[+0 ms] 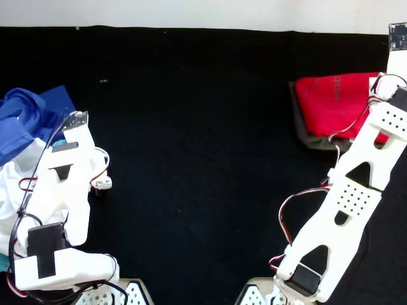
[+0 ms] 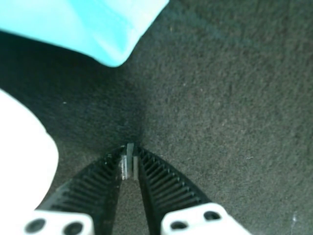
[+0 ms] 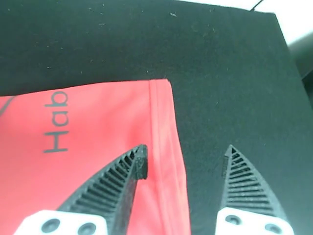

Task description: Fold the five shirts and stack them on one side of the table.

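You're at a robotics test bench, more lab than home. The table [image 1: 203, 127] is covered edge to edge in black cloth and stands against a plain white wall [image 1: 191, 13]. Your left arm [image 1: 60, 184] and right arm [image 1: 353, 190] are white perforated shells, with thin servo wires [image 1: 282, 216] looping in the open. A small bare board [image 1: 397, 35] sits on your right arm's wrist. Shirts lie in a loose heap [image 1: 25, 121] on one side, and a folded red shirt [image 1: 331, 98] is on the other.
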`<state>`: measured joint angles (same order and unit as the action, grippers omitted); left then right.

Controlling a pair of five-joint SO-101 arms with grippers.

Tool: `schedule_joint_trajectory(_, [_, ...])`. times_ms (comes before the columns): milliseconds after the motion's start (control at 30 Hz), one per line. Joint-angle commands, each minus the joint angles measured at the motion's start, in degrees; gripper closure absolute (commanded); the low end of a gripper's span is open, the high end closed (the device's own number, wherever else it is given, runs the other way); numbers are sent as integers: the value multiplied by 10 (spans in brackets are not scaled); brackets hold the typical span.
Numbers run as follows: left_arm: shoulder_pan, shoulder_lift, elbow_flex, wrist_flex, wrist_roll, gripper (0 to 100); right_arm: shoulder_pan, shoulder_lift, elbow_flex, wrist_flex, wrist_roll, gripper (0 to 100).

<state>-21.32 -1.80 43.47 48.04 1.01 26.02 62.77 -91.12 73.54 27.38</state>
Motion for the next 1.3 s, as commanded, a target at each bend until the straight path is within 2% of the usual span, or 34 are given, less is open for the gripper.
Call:
schedule_joint_trajectory(0, [-16, -31, -23, 47, -2, 990, -1, -13, -95, 56, -32, 760])
schedule_joint_trajectory(167, [-102, -179, -160, 256, -17, 987, 0, -54, -92, 142, -33, 760])
schedule_joint_trajectory(333, [-180, -306, -285, 440, -150, 987, -42, -109, -92, 242, -33, 760])
schedule_joint_trajectory(433, [-215, -353, -319, 502, -191, 987, -73, -142, -89, 276, -34, 760])
schedule_joint_trajectory(500, [-247, -371, -322, 519, -204, 986, -82, -164, -88, 276, -34, 760])
schedule_joint_trajectory(600, [-332, -396, -329, 522, -224, 986, -94, -196, -88, 276, -35, 760])
schedule_joint_trajectory(767, [-451, -428, -347, 522, -317, 986, -97, -255, -80, 277, -35, 760])
schedule_joint_trajectory(900, [-505, -432, -349, 521, -334, 941, -98, -326, 21, 277, -35, 760])
schedule_joint_trajectory(1000, [-516, -430, -365, 520, -334, 863, -116, -408, 161, 277, -36, 760])
schedule_joint_trajectory(1100, [-503, -430, -368, 520, -335, 829, -146, -514, 323, 276, -76, 760])
schedule_joint_trajectory(1267, [-427, -427, -314, 520, -332, 829, -230, -684, 553, 275, -126, 760])
